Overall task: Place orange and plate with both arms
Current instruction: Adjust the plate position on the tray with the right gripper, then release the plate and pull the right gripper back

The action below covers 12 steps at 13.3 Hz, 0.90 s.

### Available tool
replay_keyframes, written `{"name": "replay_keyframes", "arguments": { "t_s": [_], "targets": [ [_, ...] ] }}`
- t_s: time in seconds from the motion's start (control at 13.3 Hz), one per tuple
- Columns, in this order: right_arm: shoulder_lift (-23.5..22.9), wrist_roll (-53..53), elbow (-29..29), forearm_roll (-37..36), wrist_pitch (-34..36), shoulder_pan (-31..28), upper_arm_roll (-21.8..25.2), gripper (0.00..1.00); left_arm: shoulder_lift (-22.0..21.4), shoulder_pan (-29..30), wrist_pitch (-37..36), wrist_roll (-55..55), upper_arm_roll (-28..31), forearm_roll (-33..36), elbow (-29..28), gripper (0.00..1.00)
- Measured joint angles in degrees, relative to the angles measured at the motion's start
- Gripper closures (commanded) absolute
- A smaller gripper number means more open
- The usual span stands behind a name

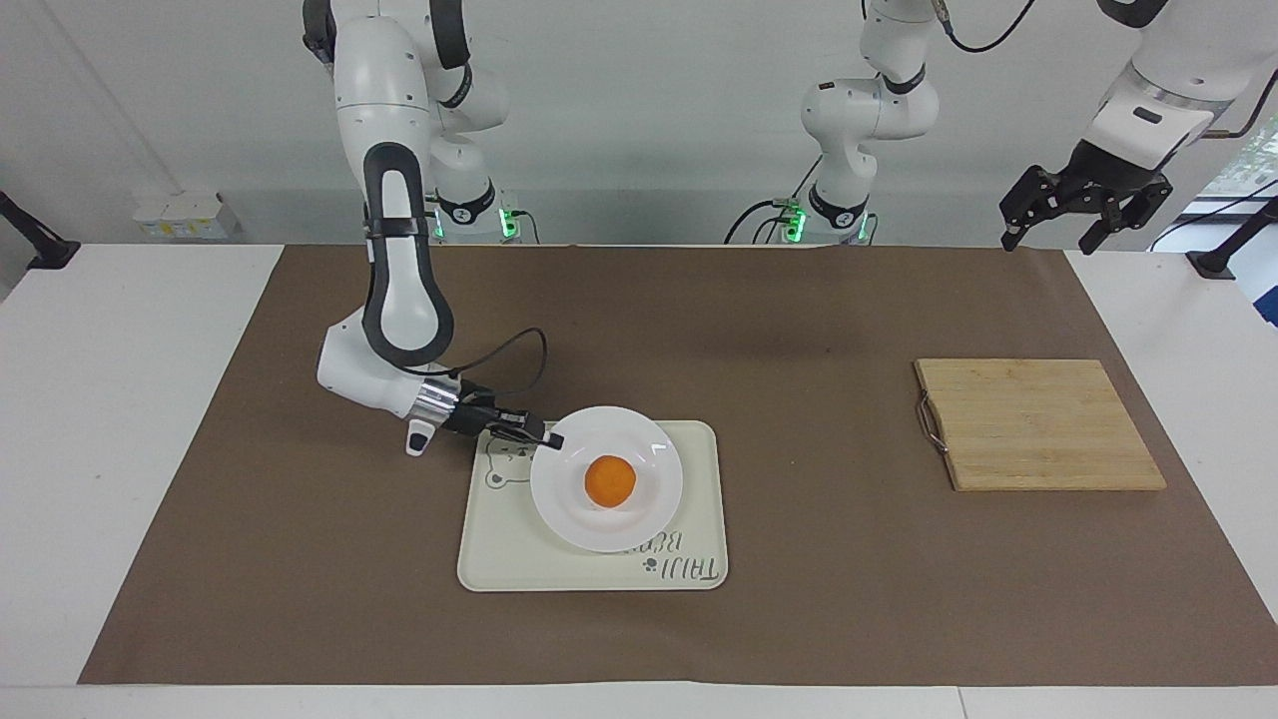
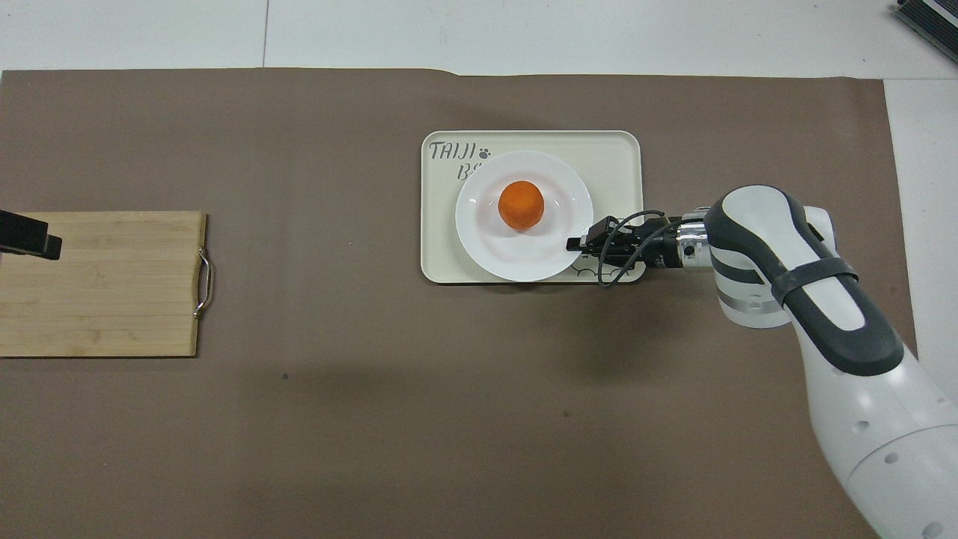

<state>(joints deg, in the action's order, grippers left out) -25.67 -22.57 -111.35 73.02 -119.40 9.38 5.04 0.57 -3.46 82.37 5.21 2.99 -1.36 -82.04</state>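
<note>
Facing view: right end effector (image 1: 552, 439) pinched shut on the rim of the plate (image 1: 639, 504), at the edge toward the right arm's end of the surface. Plate sits on the cream tray (image 1: 489, 559), the orange (image 1: 609, 480) in its dished centre. Plate rim runs close to the tray's robot-side edge; the tray's strip with the lettering, farther from the robots, is uncovered. Tray corner with the bear drawing lies under the end effector.

Overhead view: plate (image 2: 486, 247) is within the tray (image 2: 621, 157) outline, its nearer rim about at the tray's nearer edge. Orange (image 2: 521, 204) is centred. Right end effector (image 2: 575, 242) comes in low and sideways from the right arm's end, cable looped over the wrist.

Left end effector (image 1: 1056, 228) waits high over the mat's corner at the left arm's end, fingers spread open, holding nothing. Cutting board (image 1: 1038, 424) lies flat toward that end, well apart from the tray, metal handle facing the tray. Brown mat (image 1: 799, 330) between tray and board is bare, as is the strip nearer the robots.
</note>
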Motion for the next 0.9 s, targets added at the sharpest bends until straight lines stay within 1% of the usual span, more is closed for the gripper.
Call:
{"name": "replay_keyframes", "arguments": {
  "t_s": [0.08,0.45,0.6,0.75,0.9],
  "targets": [
    [0.1,0.0,-0.3,-0.1,0.0,0.0,0.0,0.01,0.0,0.0,0.0,0.0,0.0,0.0,0.0,0.0],
    [0.5,0.1,-0.4,-1.8,-0.1,-0.3,0.2,0.0,0.0,0.0,0.0,0.0,0.0,0.0,0.0,0.0],
    [1.3,2.5,0.8,-6.3,-0.1,-0.6,0.3,0.0,0.0,0.0,0.0,0.0,0.0,0.0,0.0,0.0],
    [2.7,6.6,2.8,-12.6,-0.1,-0.7,0.3,0.0,0.0,0.0,0.0,0.0,0.0,0.0,0.0,0.0],
    [4.8,10.1,4.8,-21.7,-0.1,-0.7,0.5,0.0,0.0,0.0,0.0,0.0,0.0,0.0,0.0,0.0]
  ]
}}
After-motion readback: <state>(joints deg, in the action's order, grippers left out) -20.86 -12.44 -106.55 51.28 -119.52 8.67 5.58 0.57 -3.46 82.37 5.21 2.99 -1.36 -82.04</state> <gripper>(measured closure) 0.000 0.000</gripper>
